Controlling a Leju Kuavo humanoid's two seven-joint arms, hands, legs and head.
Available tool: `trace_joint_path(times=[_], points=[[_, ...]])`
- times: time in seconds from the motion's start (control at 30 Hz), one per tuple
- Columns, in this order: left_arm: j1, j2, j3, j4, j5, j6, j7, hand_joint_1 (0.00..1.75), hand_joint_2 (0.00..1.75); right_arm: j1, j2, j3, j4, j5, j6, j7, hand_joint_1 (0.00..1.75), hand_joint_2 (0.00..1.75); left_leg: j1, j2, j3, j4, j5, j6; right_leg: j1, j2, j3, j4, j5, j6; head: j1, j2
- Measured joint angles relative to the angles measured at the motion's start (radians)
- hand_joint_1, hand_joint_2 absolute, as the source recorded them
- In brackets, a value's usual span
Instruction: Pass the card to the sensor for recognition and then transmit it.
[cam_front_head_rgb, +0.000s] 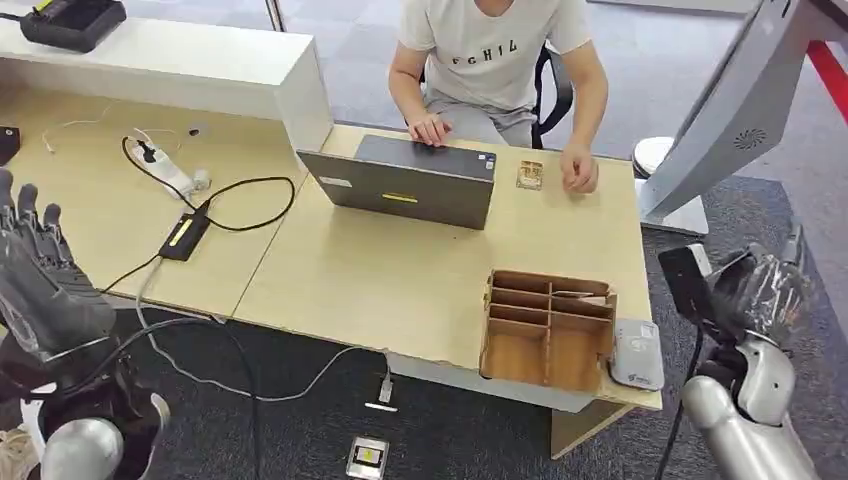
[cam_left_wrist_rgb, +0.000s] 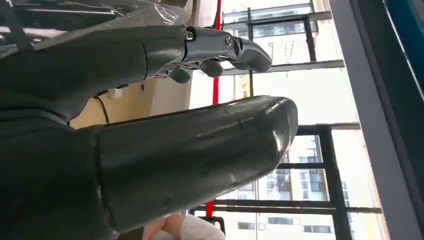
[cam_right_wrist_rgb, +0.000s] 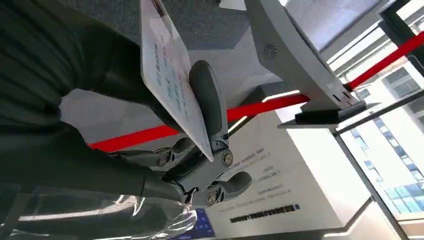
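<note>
The wooden desk (cam_front_head_rgb: 420, 290) carries a laptop (cam_front_head_rgb: 405, 182), divided wooden box (cam_front_head_rgb: 547, 328) and power strip (cam_front_head_rgb: 166, 168).

White printed card (cam_right_wrist_rgb: 170, 75) pinched in right hand (cam_right_wrist_rgb: 165, 150), tilted.

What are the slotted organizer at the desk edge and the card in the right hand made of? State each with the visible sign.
Slotted organizer: apparently thin wood or fibreboard, matte brown, judging by its flat cut panels and darker edges. Card pinched in the right hand: likely plastic or laminated, since it stays flat and stiff, with a smooth white printed face.
</note>
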Motion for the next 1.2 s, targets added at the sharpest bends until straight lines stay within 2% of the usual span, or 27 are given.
trace_joint_path(times=[0.2, 0.37, 0.43, 0.57, 0.67, 0.77, 0.9, 1.0, 1.2], points=[[0.015, 0.0, 0.021, -0.017, 0.013, 0.0, -0.031, 0.0, 0.0, 0.115, 0.004, -0.066, -0.046, -0.012, 0.0, -0.056, 1.75, 1.75, 0.0, 0.0, 0.0, 0.0, 0.0, 0.0, 0.0, 0.0, 0.0, 0.0, 0.0, 0.0, 0.0, 0.0], [0.017, 0.0, 0.033, -0.024, 0.018, 0.0, -0.045, 0.0, 0.0, 0.144, 0.012, -0.094, -0.057, -0.045, 0.0, -0.07, 1.75, 1.75, 0.0, 0.0, 0.0, 0.0, 0.0, 0.0, 0.0, 0.0, 0.0, 0.0, 0.0, 0.0, 0.001, 0.0], [0.022, 0.0, 0.041, -0.032, 0.019, 0.0, -0.053, 0.0, 0.0, 0.161, 0.024, -0.103, -0.051, -0.063, 0.0, -0.098, 1.75, 1.75, 0.0, 0.0, 0.0, 0.0, 0.0, 0.0, 0.0, 0.0, 0.0, 0.0, 0.0, 0.0, 0.001, 0.0], [0.032, 0.0, 0.053, -0.04, 0.025, 0.0, -0.062, 0.0, 0.0, 0.199, 0.073, -0.14, -0.023, -0.019, 0.0, -0.193, 1.75, 1.75, 0.0, 0.0, 0.0, 0.0, 0.0, 0.0, 0.0, 0.0, 0.0, 0.0, 0.0, 0.0, 0.0, 0.0], [0.035, 0.0, 0.064, -0.046, 0.023, 0.0, -0.065, 0.0, 0.0, 0.21, 0.113, -0.185, 0.013, -0.031, 0.0, -0.209, 1.75, 1.75, 0.0, 0.0, -0.001, -0.001, 0.0, 0.0, 0.0, 0.0, 0.0, 0.0, -0.001, 0.0, 0.0, 0.0], [0.039, 0.0, 0.066, -0.047, 0.022, 0.0, -0.083, 0.0, 0.0, 0.204, 0.145, -0.192, 0.06, -0.047, 0.0, -0.238, 1.75, 1.75, 0.001, 0.001, -0.001, -0.001, 0.0, 0.0, 0.001, 0.0, 0.0, 0.0, -0.001, 0.0, 0.001, 0.0], [0.051, -0.003, 0.072, -0.048, 0.023, 0.0, -0.119, 0.0, 0.0, 0.197, 0.198, -0.211, 0.142, -0.004, 0.0, -0.291, 1.75, 1.75, 0.0, 0.001, 0.0, -0.001, 0.0, 0.0, 0.0, 0.001, 0.0, 0.0, -0.001, 0.0, 0.0, 0.0], [0.069, -0.018, 0.09, -0.049, 0.013, 0.0, -0.147, 0.0, 0.0, 0.165, 0.238, -0.219, 0.232, 0.026, 0.0, -0.294, 1.75, 1.75, 0.0, 0.001, 0.0, -0.001, 0.0, 0.0, 0.0, 0.001, 0.0, 0.0, -0.001, 0.0, 0.0, 0.0], [0.126, -0.092, 0.151, -0.085, -0.028, 0.0, -0.213, 0.0, 0.0, 0.089, 0.32, -0.193, 0.401, 0.072, 0.002, -0.263, 1.75, 1.75, 0.001, 0.001, 0.0, -0.001, 0.0, 0.0, 0.001, 0.001, 0.0, 0.0, -0.001, 0.0, 0.0, 0.0]])
